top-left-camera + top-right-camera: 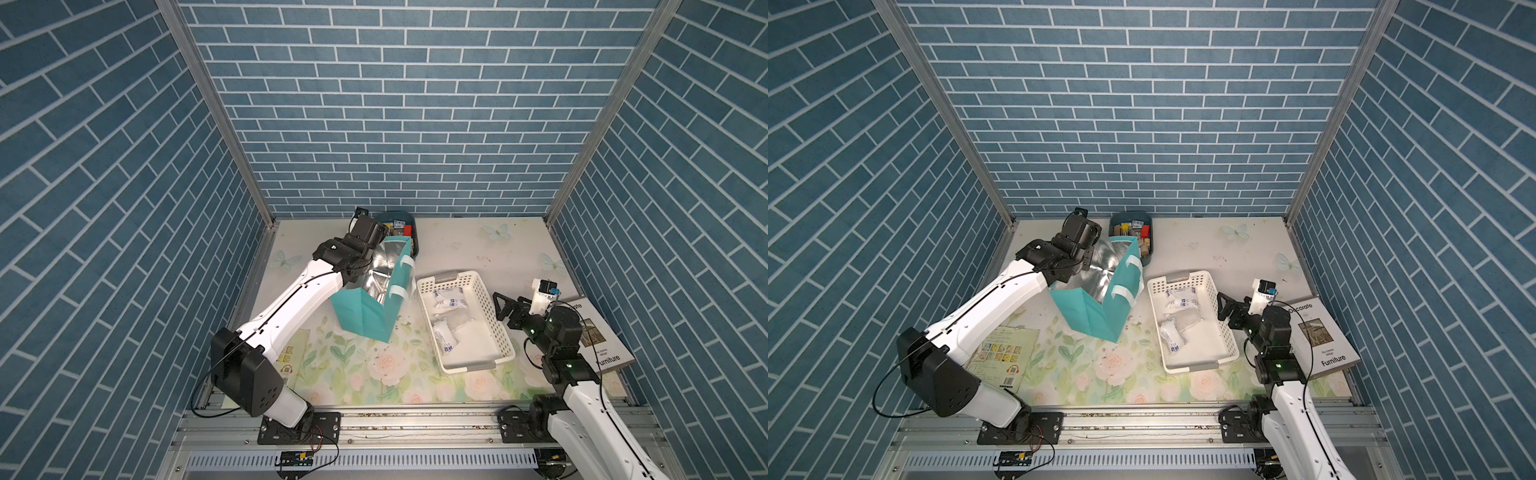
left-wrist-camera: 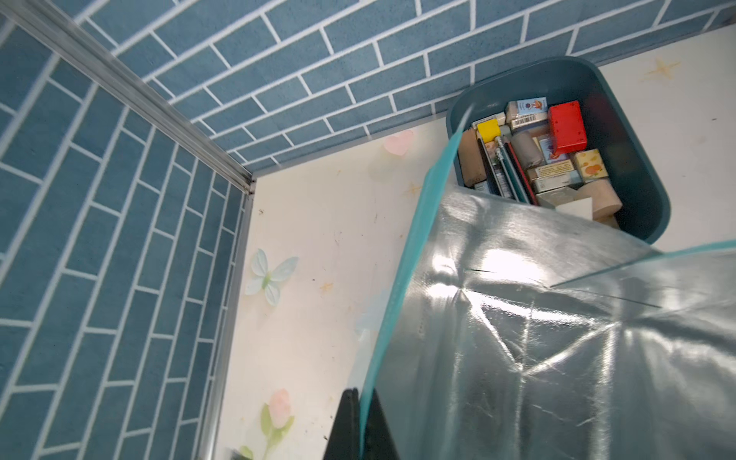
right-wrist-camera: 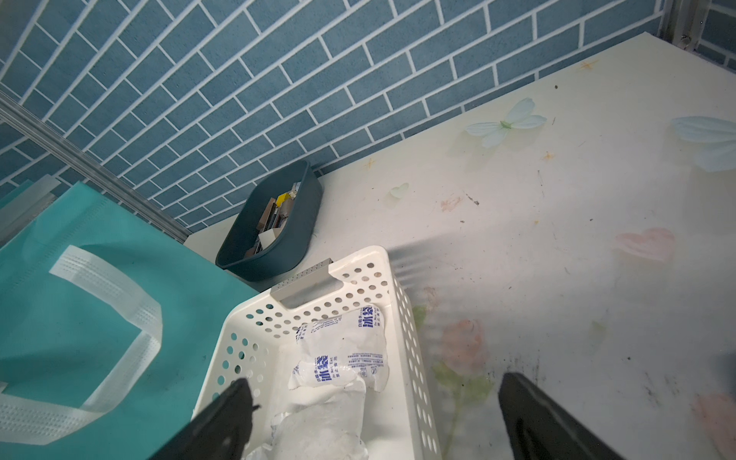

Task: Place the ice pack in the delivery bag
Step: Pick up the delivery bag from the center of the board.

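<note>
1. In both top views the left arm's black wrist hides the left gripper. Only the left wrist view shows it, with its two dark fingers cut off by the picture's edge.
2. There the left gripper is closed tight, pinching the teal rim of the delivery bag. The silver foil lining fills much of that view.
3. The delivery bag stands open on the table, between the left arm and the white perforated basket. The left arm covers part of the bag's mouth, so its bottom cannot be made out.
4. A dark blue bin of small boxes sits behind the bag against the back wall, partly hidden by the bag.
5. The ice packs lie inside the basket, just beside the bag. They are white pouches with blue print. Those nearest the right wrist camera are blurred together, so I cannot count them.
6. The right gripper hangs over the basket's wall on the side away from the bag. Its jaws are spread wide and hold nothing, and it is to the right of the ice packs without touching them.
7. A book with "Furniture" on its cover lies under the right arm, partly covered.
</note>
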You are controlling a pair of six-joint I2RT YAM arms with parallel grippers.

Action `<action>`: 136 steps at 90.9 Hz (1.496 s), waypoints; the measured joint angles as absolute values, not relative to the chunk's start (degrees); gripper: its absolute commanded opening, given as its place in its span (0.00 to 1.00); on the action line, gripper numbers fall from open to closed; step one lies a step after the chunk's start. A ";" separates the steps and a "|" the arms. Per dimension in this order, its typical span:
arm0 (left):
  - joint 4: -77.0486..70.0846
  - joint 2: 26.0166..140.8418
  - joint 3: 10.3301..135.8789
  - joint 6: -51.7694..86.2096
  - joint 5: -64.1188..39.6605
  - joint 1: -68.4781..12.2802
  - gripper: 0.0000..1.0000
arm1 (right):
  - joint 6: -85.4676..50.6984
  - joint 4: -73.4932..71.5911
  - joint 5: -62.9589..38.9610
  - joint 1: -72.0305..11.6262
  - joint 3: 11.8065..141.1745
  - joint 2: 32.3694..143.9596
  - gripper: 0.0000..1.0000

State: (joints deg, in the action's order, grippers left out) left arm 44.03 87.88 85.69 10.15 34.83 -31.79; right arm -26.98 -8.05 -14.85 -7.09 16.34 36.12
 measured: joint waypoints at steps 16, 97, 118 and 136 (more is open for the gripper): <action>44.93 86.96 86.83 10.48 37.80 -31.55 0.00 | -26.98 -8.05 -14.83 -7.14 16.34 36.12 0.99; 45.71 84.75 83.94 14.37 31.42 -32.16 0.00 | -25.93 -8.08 -15.33 -11.92 17.65 38.92 0.95; 44.99 84.05 83.96 16.10 26.83 -32.18 0.00 | -22.65 -4.34 -15.84 -23.31 24.53 41.74 0.84; 43.72 82.46 83.94 17.67 23.97 -32.16 0.00 | -20.99 -1.74 -13.61 -34.02 26.74 42.50 0.73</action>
